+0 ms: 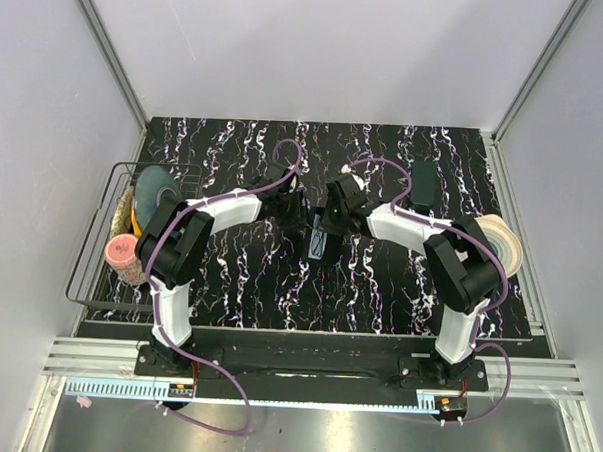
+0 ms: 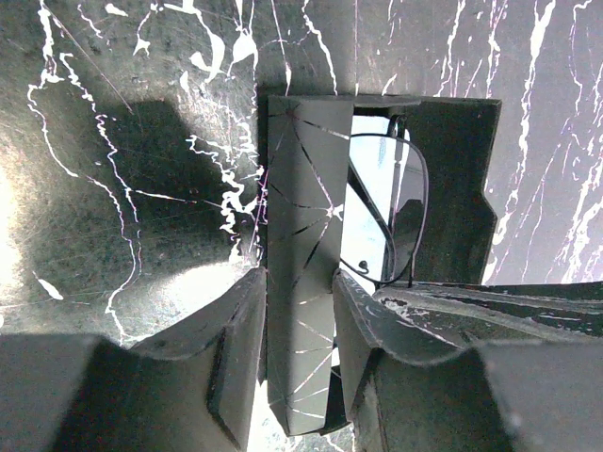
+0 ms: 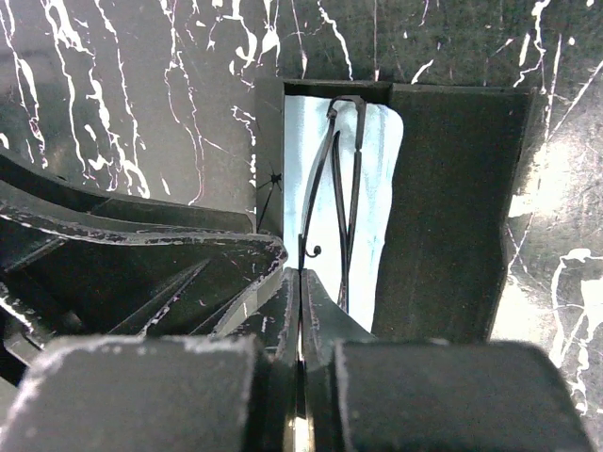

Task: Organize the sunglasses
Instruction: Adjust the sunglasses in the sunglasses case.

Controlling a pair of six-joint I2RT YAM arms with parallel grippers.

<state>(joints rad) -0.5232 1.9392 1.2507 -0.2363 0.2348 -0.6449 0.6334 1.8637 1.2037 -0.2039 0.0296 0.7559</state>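
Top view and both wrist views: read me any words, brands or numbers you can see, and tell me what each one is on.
No text can be read.
Case and sunglasses: no print shows.
Small tags by the arm bases: too small to read.

Table [image 1: 229, 283] black, white-veined marble; case [image 2: 301, 235] black, pale-blue lining; sunglasses [image 2: 410, 217] frame black.

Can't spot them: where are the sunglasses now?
The sunglasses lie folded in the open case, centre of the table in the top view, between the left gripper and right gripper; the left clamps its flap.
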